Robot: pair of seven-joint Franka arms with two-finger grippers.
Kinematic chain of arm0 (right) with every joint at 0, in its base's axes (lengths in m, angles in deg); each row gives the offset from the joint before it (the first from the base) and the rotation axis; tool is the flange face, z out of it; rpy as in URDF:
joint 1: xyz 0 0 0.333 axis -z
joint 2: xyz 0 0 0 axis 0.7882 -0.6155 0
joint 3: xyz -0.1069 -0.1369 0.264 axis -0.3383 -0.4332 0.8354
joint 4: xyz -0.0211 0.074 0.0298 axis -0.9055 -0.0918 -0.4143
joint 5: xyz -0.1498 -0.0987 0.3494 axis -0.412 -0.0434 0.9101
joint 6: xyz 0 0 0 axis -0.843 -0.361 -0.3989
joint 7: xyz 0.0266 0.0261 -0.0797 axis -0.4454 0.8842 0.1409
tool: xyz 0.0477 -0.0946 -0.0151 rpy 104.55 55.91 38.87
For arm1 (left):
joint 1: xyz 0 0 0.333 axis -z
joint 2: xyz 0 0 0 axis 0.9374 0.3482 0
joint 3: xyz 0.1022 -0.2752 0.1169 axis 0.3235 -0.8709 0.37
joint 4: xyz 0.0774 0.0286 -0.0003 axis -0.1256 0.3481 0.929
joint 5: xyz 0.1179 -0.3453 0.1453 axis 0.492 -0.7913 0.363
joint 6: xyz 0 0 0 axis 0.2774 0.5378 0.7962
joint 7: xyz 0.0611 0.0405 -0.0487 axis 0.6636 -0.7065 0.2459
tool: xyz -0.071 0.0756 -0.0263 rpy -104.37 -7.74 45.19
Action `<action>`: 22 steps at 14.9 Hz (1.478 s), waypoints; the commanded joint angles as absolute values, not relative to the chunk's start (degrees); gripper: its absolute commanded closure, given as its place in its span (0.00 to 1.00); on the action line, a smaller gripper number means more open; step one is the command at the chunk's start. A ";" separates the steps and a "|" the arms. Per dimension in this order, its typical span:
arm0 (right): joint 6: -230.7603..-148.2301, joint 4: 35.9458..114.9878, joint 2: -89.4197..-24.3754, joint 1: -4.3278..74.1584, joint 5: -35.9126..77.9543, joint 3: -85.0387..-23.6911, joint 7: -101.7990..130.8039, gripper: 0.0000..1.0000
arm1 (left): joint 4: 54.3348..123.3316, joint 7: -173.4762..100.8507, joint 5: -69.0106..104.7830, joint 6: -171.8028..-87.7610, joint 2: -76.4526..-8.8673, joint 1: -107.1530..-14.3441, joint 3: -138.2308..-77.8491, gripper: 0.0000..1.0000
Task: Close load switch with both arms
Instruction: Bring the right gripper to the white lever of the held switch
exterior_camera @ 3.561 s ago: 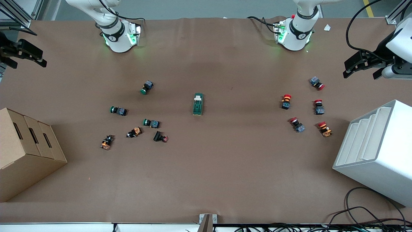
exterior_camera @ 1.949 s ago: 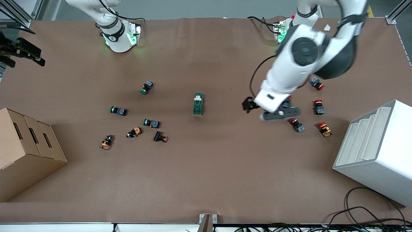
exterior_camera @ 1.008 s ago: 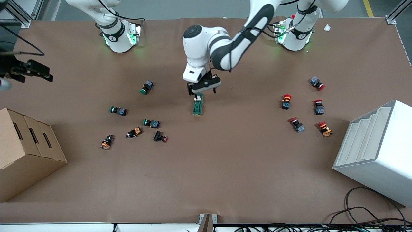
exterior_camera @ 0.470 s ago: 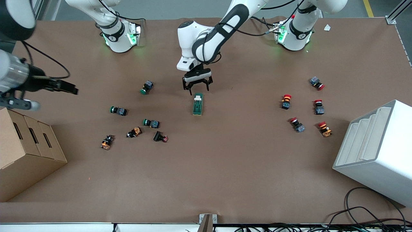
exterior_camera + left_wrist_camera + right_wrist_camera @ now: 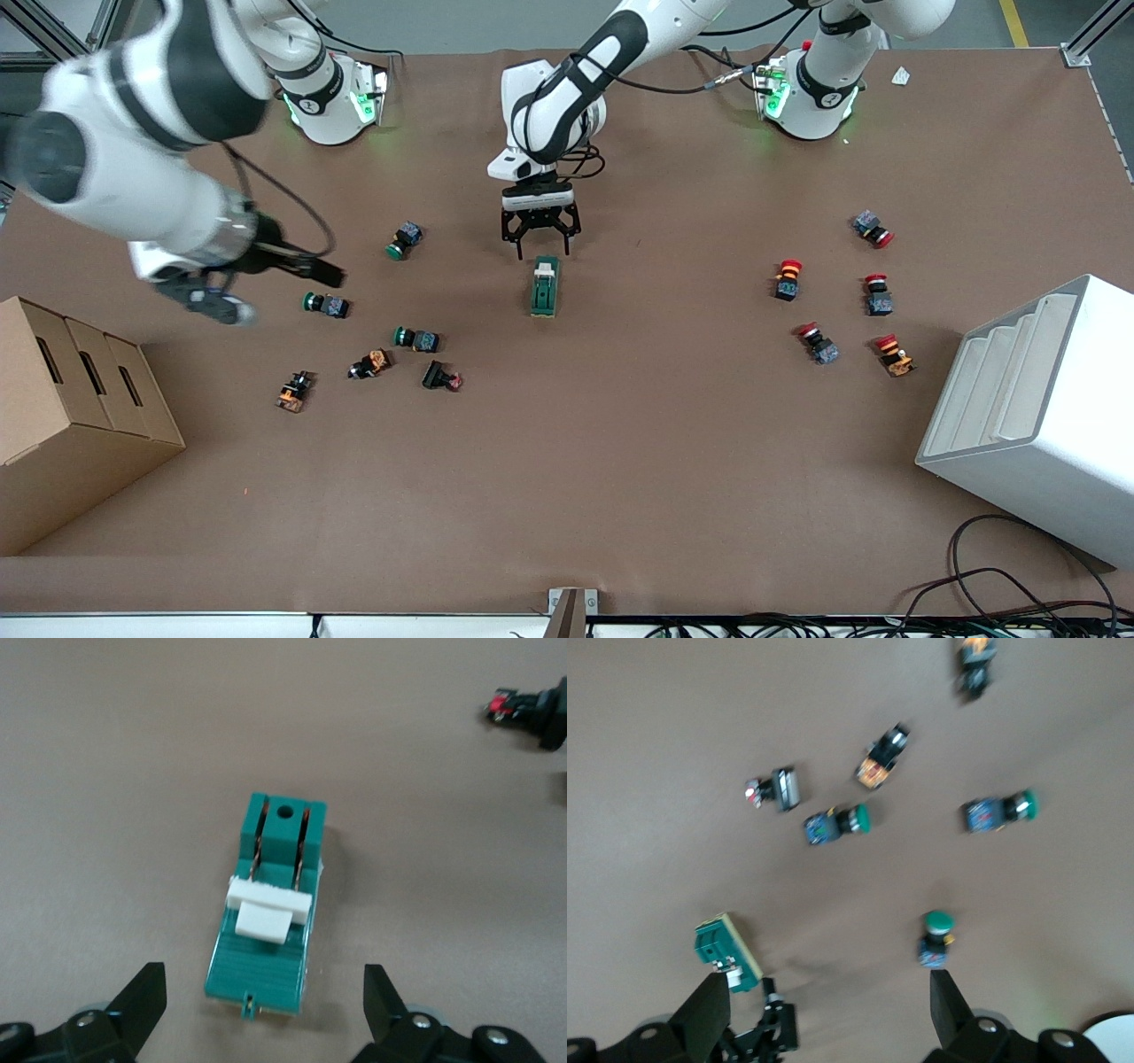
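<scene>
The load switch [image 5: 545, 286] is a dark-green block with a cream-white toggle [image 5: 266, 911], lying in the middle of the table. My left gripper [image 5: 539, 241] is open and empty at the switch's end toward the robots' bases. In the left wrist view [image 5: 264, 1005] its fingers [image 5: 142, 1001] stand wide on either side of that end without touching it. My right gripper [image 5: 279, 291] is open and empty in the air, over the table by a green-capped push button [image 5: 325, 304]. The right wrist view [image 5: 828, 1019] shows the switch [image 5: 726, 954] farther off.
Green-capped buttons [image 5: 405, 239] [image 5: 416, 338] and orange and black parts [image 5: 370, 363] lie toward the right arm's end. Red-capped buttons [image 5: 788, 279] [image 5: 877, 294] lie toward the left arm's end. A cardboard box [image 5: 71, 416] and a white rack [image 5: 1036, 416] stand at the table's ends.
My left arm swung in from its end of the table and brought its open gripper to the switch. My right arm swung in from the table's edge toward the green-capped buttons.
</scene>
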State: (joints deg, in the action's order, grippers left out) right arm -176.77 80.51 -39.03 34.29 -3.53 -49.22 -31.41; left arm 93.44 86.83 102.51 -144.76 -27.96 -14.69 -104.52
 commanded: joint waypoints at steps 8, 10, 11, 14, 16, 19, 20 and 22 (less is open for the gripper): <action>-199.54 86.31 -52.66 19.76 4.74 -49.79 -42.56 0.00 | 95.47 103.12 126.62 -137.26 -24.08 -13.64 -104.13 0.01; -201.31 86.05 -54.78 18.80 6.40 -49.71 -42.56 0.00 | 95.47 104.80 128.99 -136.46 -23.20 -13.11 -104.04 0.01; -202.62 86.04 -55.57 18.09 7.46 -49.71 -42.56 0.00 | 95.56 105.33 129.79 -135.24 -22.93 -12.94 -104.04 0.01; -206.23 85.61 -58.56 16.33 9.22 -49.71 -42.47 0.00 | 95.29 107.17 130.76 -132.42 -20.65 -11.36 -104.04 0.01; -207.99 84.99 -60.67 15.28 10.62 -49.71 -42.39 0.00 | 95.29 107.96 131.64 -130.93 -19.77 -11.09 -104.04 0.01; -209.84 84.73 -62.08 13.70 11.42 -49.62 -42.38 0.00 | 95.20 109.72 132.78 -130.31 -18.89 -10.12 -104.04 0.01; -210.71 84.81 -62.52 12.91 12.99 -49.53 -42.38 0.00 | 95.29 109.99 133.13 -129.26 -18.45 -9.69 -104.04 0.01; -213.08 85.16 -63.05 11.33 15.02 -49.44 -42.38 0.00 | 95.12 111.48 133.40 -127.14 -17.22 -8.81 -104.04 0.01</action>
